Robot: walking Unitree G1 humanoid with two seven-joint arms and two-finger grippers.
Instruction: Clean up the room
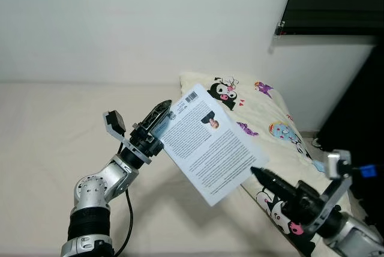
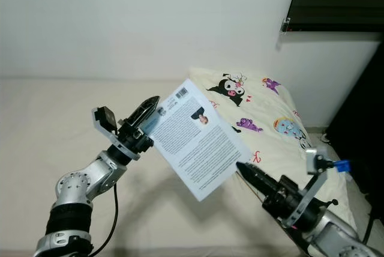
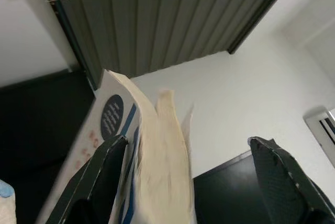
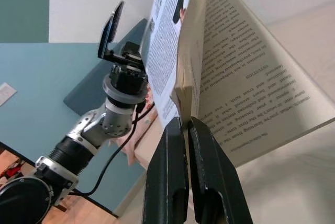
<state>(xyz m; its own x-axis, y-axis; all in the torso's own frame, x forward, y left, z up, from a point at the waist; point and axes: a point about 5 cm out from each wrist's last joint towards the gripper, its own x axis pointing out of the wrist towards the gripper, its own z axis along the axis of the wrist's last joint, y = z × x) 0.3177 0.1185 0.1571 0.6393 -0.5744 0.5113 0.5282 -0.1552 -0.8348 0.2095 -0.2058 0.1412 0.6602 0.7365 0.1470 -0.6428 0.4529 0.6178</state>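
The book (image 1: 207,145) hangs in the air above the bed (image 1: 54,149), its white back cover with barcode, small portrait and dense text turned toward the head camera. In the left eye view the left gripper (image 1: 157,117) meets the book at its upper corner, on the side away from the pillow (image 1: 264,119), which is printed with cartoon figures. The right gripper (image 1: 257,173) touches the book's lower edge on the pillow side.

In the right eye view the book (image 2: 195,139) sits between the two arms. The left gripper (image 2: 147,113) is at its top corner and the right gripper (image 2: 243,170) is at its lower right edge, near the right-hand corner.

In the left wrist view one of the fingers (image 3: 99,179) lies against the book's cover (image 3: 112,124). The other finger stands well off from the cream pages, so the pair is spread wide.

In the right wrist view the fingers (image 4: 170,177) are pressed together at the book's (image 4: 235,93) lower edge. Its pages fan open above them. Whether any page is pinched between them I cannot tell.
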